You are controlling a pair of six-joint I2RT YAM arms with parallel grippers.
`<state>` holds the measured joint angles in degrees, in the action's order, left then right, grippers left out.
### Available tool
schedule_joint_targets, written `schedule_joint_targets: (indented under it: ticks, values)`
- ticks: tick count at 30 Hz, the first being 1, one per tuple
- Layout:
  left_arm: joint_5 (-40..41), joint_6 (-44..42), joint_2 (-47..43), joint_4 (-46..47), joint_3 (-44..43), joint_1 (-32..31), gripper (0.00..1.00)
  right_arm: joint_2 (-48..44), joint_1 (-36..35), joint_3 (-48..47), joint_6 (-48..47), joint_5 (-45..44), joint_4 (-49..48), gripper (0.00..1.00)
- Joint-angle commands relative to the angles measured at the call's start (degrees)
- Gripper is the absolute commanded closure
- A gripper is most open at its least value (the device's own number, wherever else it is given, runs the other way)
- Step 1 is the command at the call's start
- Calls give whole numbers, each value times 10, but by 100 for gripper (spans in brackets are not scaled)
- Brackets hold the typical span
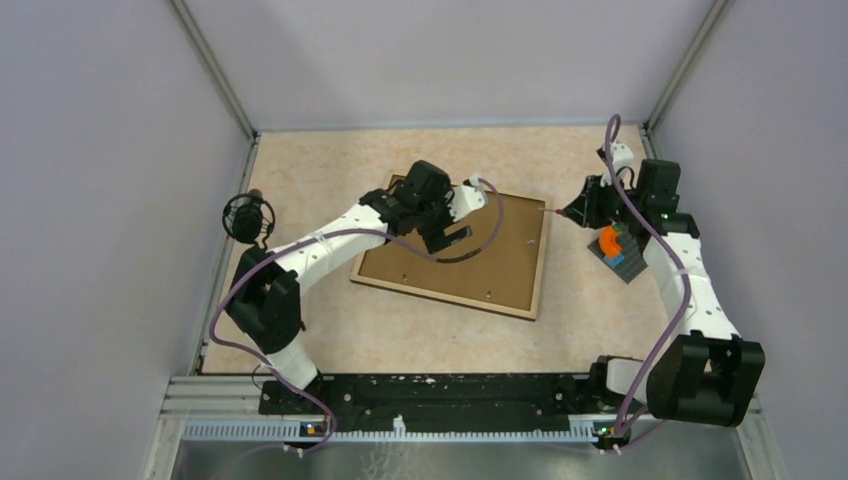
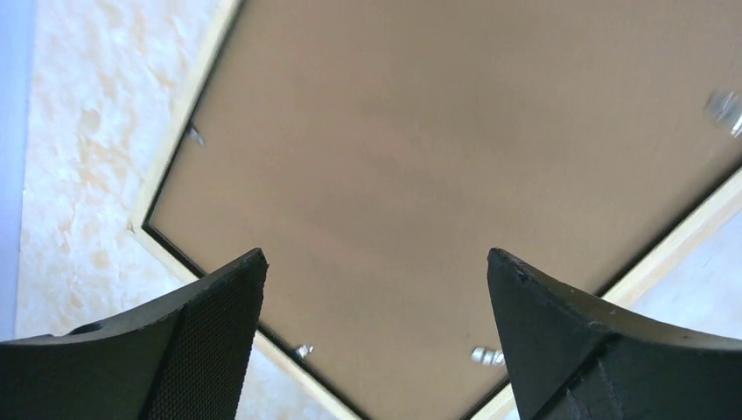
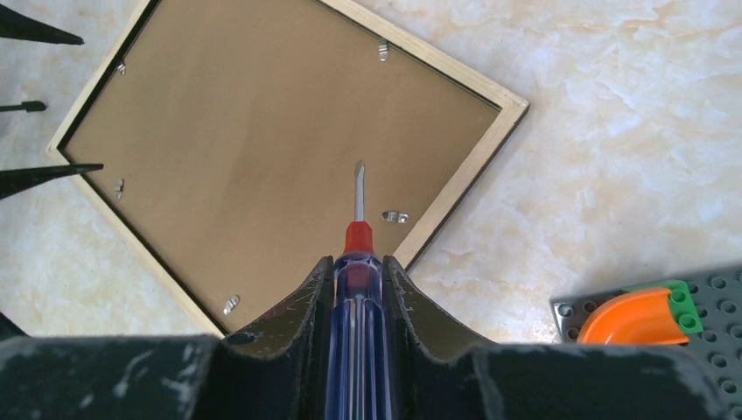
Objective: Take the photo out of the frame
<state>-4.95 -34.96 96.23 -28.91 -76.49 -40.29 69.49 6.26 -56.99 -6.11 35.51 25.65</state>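
The frame (image 1: 500, 262) lies face down on the table, its brown board back up inside a pale wooden rim. The photo is hidden. My left gripper (image 1: 447, 232) hovers over the frame's far left part, open and empty; in the left wrist view its jaws (image 2: 376, 255) stand wide apart above the brown back (image 2: 420, 131). My right gripper (image 3: 359, 261) is shut on a screwdriver (image 3: 357, 297) with a blue handle and red collar. The blade points at the frame's right edge, close to a small metal tab (image 3: 395, 216). More tabs (image 3: 230, 304) sit along the rim.
A grey studded baseplate (image 1: 620, 252) with orange and green bricks lies right of the frame, under the right arm. A black round device (image 1: 247, 217) stands at the table's left edge. Grey walls close in the table on the left, the right and the far side.
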Motion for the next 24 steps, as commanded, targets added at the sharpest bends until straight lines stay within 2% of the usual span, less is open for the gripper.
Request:
schedule_joint_targets:
  ticks: [1, 4, 10, 19, 24]
  values:
    - [18, 179, 1, 79, -41, -72, 1, -24, 19, -17, 22, 4, -30, 100]
    - [94, 206, 15, 164, -27, -142, 1, -15, 38, -36, 28, 1, -22, 100]
    - [164, 298, 152, 154, -141, -222, 1, 14, 91, -74, 57, 12, -35, 100]
    - [236, 424, 281, 171, -233, -245, 1, 26, 123, -59, 83, 35, -60, 100]
    - [264, 459, 324, 175, -262, -248, 1, 30, 125, -53, 80, 36, -63, 100]
